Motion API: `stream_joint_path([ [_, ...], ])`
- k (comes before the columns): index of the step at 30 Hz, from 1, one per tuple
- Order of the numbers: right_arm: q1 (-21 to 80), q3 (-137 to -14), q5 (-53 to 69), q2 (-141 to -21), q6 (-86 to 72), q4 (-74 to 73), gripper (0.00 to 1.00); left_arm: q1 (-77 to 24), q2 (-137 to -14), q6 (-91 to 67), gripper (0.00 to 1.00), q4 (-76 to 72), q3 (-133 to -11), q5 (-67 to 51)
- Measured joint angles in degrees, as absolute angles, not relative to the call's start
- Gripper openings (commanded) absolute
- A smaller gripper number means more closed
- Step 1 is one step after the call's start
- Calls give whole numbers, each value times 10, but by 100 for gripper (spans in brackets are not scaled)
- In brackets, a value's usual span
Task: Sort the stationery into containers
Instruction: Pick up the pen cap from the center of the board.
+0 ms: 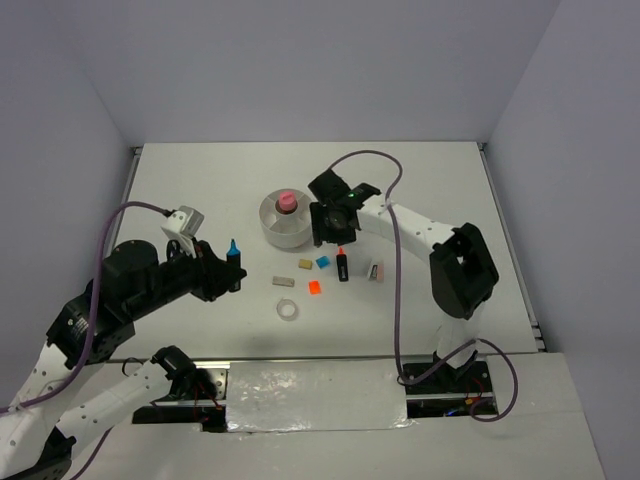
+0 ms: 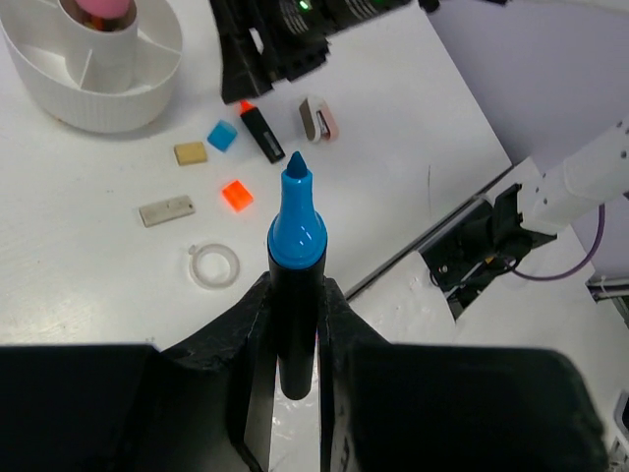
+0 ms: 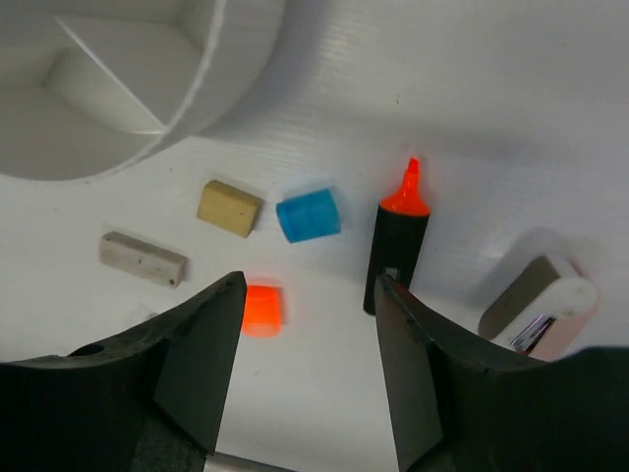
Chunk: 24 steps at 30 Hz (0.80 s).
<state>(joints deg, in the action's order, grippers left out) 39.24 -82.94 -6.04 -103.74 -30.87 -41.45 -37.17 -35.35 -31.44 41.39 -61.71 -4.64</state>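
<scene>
As pale walls [image 1: 300,70] are enclosing the matte table [image 1: 430,190], left gripper [image 1: 226,272] is clamping a blue-tipped marker [image 2: 296,236], right gripper [image 3: 310,295] gaping beside ribbed tub [image 1: 280,236].

We see a blue-tipped black marker [image 2: 296,280] and an orange-tipped black marker [image 3: 398,251]. The tub [image 1: 283,234] is white, the tube [image 1: 287,201] pink.

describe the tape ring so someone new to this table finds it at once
From the round white tub, come toward the table's near edge, past the small pieces. The tape ring lies nearest that edge, by the orange square. It is the only clear hoop; its neighbours are solid blocks.
</scene>
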Motion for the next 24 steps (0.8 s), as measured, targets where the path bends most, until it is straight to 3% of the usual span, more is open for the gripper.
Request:
stream_joint_path([
  [3, 403, -886, -67, -1083, -237, -420, 58, -372, -354, -313, 0, 425, -615, -64],
  [10, 411, -904, 15, -1096, -31, -419, 81, -372, -350, -300, 0, 434, -615, -88],
  [18, 411, -845, 82, -1095, 150, -404, 82, -372, -343, -299, 0, 450, -615, -102],
  [24, 411, -818, 93, -1096, 231, -392, 76, -372, -343, -299, 0, 462, -616, -105],
])
